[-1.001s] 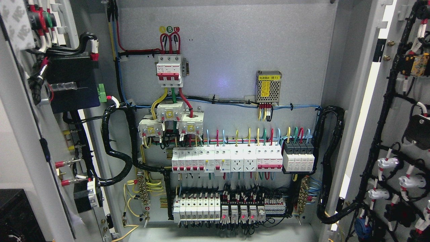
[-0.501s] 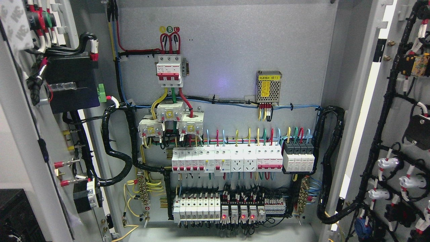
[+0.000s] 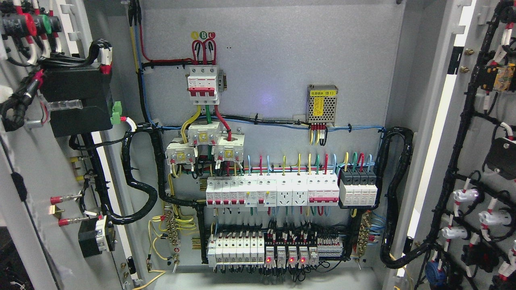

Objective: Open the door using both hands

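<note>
Left door (image 3: 28, 209) swinging further toward 9 o'clock; right door (image 3: 475, 161) standing open at 3 o'clock; my hands out of view, grip unknowable.

Industrial or electrical-service setting: open grey steel cabinet (image 3: 274, 52), both doors swung wide. Back panel carries a red three-pole breaker (image 3: 203, 84), rows of white breakers (image 3: 272, 192), terminal blocks (image 3: 278, 251) with red lamps lit, a meshed power supply (image 3: 322, 104), bundled black cable (image 3: 397, 193).

Both doors (image 3: 36, 169) cut by frame edges
</note>
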Controlling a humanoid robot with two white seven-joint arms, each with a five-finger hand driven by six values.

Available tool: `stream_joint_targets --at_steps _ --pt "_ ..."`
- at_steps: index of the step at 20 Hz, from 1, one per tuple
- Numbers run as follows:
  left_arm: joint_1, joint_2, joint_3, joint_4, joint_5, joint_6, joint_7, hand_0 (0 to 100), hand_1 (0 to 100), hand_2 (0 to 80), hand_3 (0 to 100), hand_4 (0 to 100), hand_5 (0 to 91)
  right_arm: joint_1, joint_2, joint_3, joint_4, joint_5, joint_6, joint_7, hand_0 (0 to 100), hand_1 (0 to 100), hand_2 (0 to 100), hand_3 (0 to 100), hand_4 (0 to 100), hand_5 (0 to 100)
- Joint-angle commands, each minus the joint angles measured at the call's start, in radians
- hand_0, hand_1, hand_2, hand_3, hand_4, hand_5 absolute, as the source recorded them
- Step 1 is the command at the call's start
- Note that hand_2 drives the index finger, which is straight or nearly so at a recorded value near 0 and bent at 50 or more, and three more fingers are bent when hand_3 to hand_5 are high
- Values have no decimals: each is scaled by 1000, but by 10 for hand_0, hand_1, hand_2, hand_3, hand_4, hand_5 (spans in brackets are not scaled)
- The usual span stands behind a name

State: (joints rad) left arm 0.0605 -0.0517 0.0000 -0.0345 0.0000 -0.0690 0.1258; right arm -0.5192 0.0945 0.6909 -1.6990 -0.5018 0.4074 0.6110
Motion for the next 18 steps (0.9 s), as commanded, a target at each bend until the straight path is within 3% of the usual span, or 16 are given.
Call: stream_joint_targets --at_steps 1,9,12,15,18 --pt "126 15 -2 -281 -5 1 0 0 0 0 0 0 0 -13 42 9 64 0 -4 0 192 0 0 0 0 0" --pt "223 42 -23 -533 -3 -12 -2 0 0 0 0 0 0 -25 44 28 64 0 -6 0 192 0 0 0 0 0" --pt "272 101 -144 -649 -3 -40 -2 0 0 0 0 0 0 -27 48 47 62 -1 -6 0 192 0 0 0 0 0" --pt "341 191 -291 -816 0 -60 -2 0 0 0 0 0 0 -22 44 30 59 -1 -6 0 191 0 0 0 0 0" --pt "409 248 -327 -994 2 -64 -2 0 0 0 0 0 0 -18 30 -4 56 -3 -7 0 192 0 0 0 0 0"
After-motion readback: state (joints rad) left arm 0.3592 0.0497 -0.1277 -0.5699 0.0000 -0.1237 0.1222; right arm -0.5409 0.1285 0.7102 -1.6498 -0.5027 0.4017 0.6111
